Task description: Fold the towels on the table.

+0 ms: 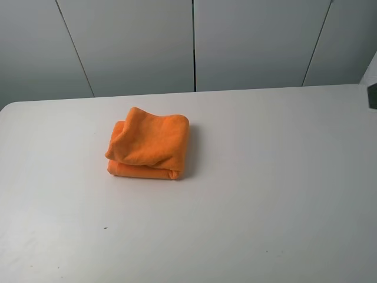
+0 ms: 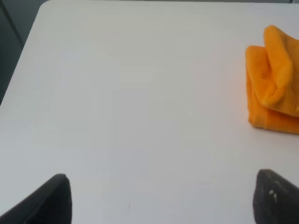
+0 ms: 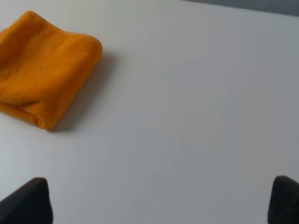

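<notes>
The orange towel (image 1: 150, 145) lies folded into a thick small bundle left of the middle of the white table (image 1: 277, 194). It also shows in the left wrist view (image 2: 273, 86) and in the right wrist view (image 3: 42, 67). The left gripper (image 2: 161, 198) is open and empty, its dark fingertips (image 2: 49, 200) wide apart over bare table, well away from the towel. The right gripper (image 3: 159, 203) is open and empty too, its fingertips (image 3: 28, 203) wide apart, off to the towel's right. Only a bit of the right gripper shows in the exterior high view.
Grey wall panels (image 1: 194, 41) stand behind the table's far edge. A dark bit of the right gripper shows at the right edge of the exterior high view. The table's left far corner shows in the left wrist view (image 2: 44, 7).
</notes>
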Tool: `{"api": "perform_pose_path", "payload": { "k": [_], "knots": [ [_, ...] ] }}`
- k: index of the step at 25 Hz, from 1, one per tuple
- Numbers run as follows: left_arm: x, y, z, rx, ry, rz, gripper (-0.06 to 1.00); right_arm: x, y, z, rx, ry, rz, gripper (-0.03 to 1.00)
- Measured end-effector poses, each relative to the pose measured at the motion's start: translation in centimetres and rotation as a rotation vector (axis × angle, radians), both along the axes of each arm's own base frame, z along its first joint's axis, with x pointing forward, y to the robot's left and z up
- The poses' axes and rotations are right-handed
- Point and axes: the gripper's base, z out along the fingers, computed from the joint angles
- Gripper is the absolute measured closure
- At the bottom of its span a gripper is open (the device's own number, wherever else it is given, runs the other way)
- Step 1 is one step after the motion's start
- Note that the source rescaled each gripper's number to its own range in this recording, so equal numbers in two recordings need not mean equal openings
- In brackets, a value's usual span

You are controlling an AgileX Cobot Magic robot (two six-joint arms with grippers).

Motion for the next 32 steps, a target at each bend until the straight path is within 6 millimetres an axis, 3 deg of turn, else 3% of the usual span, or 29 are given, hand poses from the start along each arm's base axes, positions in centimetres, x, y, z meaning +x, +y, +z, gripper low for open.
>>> {"api": "perform_pose_path", "payload": {
  "k": [2, 6, 11, 14, 32],
  "knots": [
    [-1.5, 0.0, -0.8, -0.004, -0.047, 0.002, -0.05, -2.4, -0.6, -0.9, 0.0, -0.028, 0.006, -0.03],
    [-1.7, 0.0, -1.4, -0.004, -0.03, 0.004, -0.05, -6.4, -1.6, -3.6, 0.005, -0.063, 0.016, -0.03],
    [-1.5, 0.0, -1.9, -0.004, -0.013, 0.004, -0.05, -9.1, -2.3, -5.9, 0.026, -0.184, 0.017, -0.03],
    [-1.2, 0.0, -2.8, 0.0, 0.018, -0.005, -0.05, -9.2, -2.5, -5.9, 0.017, -0.21, 0.009, -0.03],
    [0.1, -0.3, -3.2, 0.036, -0.058, -0.064, -0.05, -9.3, -2.5, -5.9, 0.001, -0.224, 0.016, -0.03]
  ]
}}
